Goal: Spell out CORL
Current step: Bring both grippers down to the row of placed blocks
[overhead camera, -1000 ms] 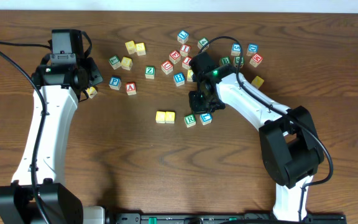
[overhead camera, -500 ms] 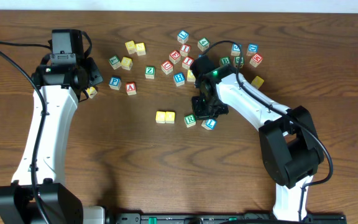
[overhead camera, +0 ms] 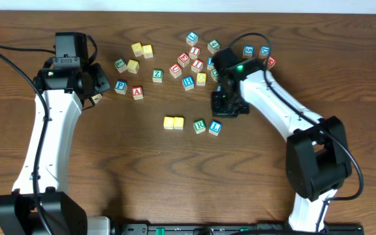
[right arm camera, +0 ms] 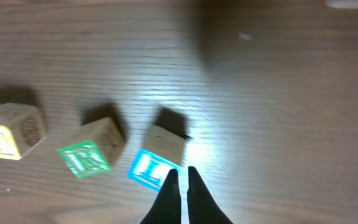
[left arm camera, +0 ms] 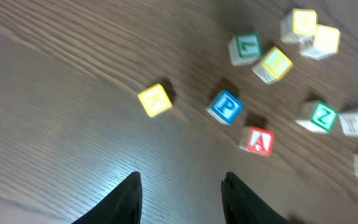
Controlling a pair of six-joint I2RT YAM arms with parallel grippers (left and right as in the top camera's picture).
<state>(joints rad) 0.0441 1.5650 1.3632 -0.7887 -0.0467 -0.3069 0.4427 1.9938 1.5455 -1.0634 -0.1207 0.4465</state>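
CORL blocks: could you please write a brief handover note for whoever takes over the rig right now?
Left gripper: fingers apart, empty, near the blue P cube.
Right gripper: shut, empty, tips right by the L cube; contact unclear.
Row: two yellow cubes touching, then the R cube, then the L cube, with small gaps and the L slightly turned.
Done: four cubes lined up.
Left: probably close the gaps and square the L. The yellow tops look plain from overhead, so check C and O.
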